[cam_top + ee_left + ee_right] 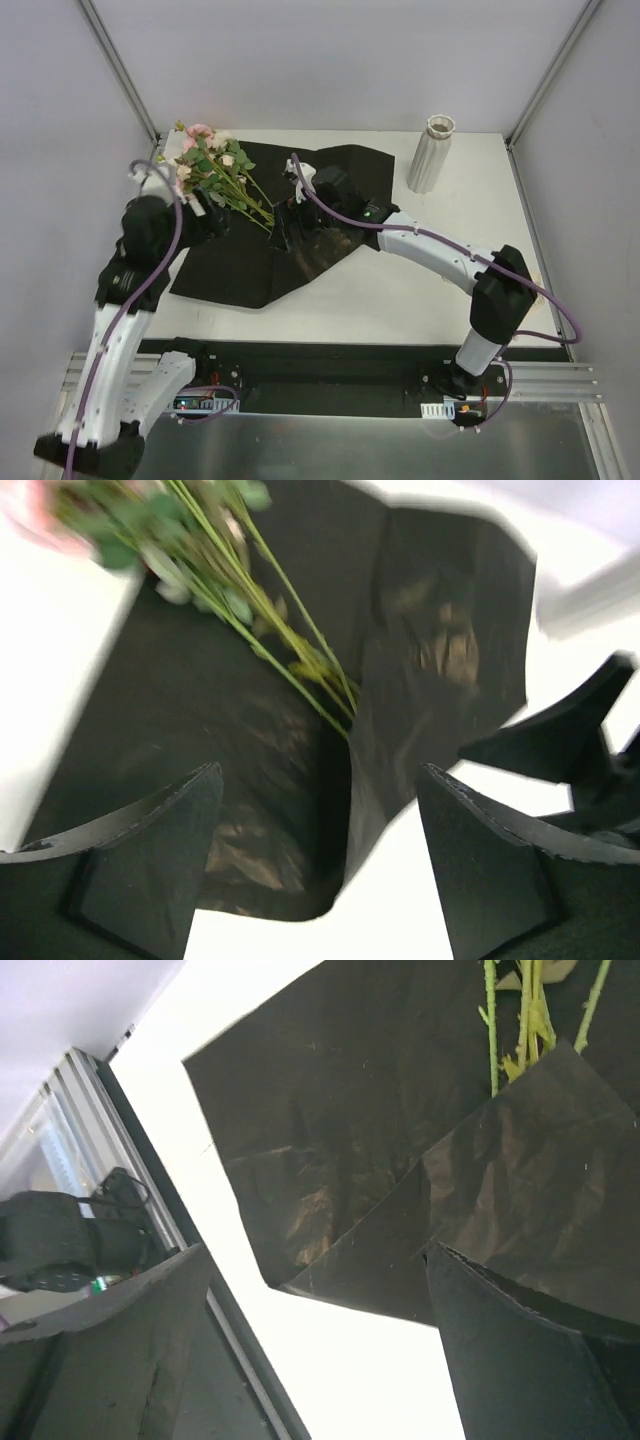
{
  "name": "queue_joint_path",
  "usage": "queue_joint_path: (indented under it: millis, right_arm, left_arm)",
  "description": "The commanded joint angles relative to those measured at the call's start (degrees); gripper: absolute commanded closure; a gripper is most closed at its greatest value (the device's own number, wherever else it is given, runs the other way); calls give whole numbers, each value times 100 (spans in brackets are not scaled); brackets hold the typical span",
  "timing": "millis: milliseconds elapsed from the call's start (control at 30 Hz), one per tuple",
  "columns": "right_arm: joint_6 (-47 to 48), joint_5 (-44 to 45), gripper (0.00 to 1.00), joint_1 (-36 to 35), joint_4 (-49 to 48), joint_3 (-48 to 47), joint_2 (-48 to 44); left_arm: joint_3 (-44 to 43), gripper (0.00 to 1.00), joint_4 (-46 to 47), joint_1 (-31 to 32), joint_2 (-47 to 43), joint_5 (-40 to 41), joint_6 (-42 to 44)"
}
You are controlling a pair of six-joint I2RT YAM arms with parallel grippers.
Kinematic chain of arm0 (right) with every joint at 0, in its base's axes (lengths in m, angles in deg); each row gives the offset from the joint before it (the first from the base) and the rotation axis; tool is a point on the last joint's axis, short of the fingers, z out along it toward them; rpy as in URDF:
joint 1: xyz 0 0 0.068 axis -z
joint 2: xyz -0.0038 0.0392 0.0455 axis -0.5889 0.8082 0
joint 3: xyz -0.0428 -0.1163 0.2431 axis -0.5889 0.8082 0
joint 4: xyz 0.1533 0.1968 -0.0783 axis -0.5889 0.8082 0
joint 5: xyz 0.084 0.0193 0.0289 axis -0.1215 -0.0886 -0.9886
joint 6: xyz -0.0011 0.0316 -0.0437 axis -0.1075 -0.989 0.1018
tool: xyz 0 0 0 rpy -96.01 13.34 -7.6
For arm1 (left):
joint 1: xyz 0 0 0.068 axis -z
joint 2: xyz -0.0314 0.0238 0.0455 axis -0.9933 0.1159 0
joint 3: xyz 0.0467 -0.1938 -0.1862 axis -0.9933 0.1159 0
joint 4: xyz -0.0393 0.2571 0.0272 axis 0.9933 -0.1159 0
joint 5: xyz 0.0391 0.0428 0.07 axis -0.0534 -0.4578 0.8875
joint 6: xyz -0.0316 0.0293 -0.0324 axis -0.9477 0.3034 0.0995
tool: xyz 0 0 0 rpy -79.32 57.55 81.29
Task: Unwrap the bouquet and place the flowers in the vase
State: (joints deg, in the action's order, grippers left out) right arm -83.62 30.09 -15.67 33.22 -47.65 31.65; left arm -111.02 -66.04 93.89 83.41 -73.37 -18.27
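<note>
Two pale walls (pixel 50 150) flank the white table (pixel 400 290) and vase (pixel 431 155).

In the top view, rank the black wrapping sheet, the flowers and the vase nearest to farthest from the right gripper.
1. black wrapping sheet, directly under the right gripper.
2. flowers, stem ends just beside it, toward the left arm.
3. vase, apart, at the back right.

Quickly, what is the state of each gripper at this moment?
Left gripper: open, holding nothing.
Right gripper: open, holding nothing, over the black wrapping paper.
</note>
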Motion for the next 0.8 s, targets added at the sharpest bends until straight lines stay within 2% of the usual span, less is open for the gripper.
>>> queue_joint_path:
  millis: [0,33,67,133,167,200,333,500,600,633,700,767]
  right_arm:
    - [-1042,60,9,252,61,362,-497]
    - [-1052,34,9,314,70,442,-568]
    - [-1060,-1,9,366,61,556,-716]
    - [-1017,-98,9,534,35,881,-884]
    - [-999,-98,9,604,26,978,-1059]
    - [-982,-98,9,700,17,1075,-1139]
    - [-903,-195,9,964,26,1601,-1534]
    - [-753,-213,9,1245,44,1998,-2202]
    - [-639,-195,9,1395,114,2130,-2475]
    - [-604,-177,9,1439,175,2139,-2554]
    - [-516,-168,10,1553,254,2157,-2616]
    - [-489,-169,10,1650,342,2165,-2686]
  left_arm:
    - [-135,21,8,-35,1416,-2153,166]
    - [-170,20,131,-139,1898,-2496,167]
    - [-205,18,262,-393,2155,-3474,149]
    - [-363,14,717,-632,2899,-4402,71]
    - [-416,12,895,-728,3157,-5268,70]
    - [-495,11,1027,-747,3420,-5546,87]
    - [-1004,9,1204,-773,4746,-5988,228]
    - [-1138,13,1599,-747,5759,-6207,229]
    - [-1190,27,1923,-555,6059,-6813,167]
    - [-1138,30,1986,-310,5973,-6884,184]
    - [-1085,37,2065,-36,5849,-6955,237]
    - [-988,48,2065,385,5796,-6712,237]
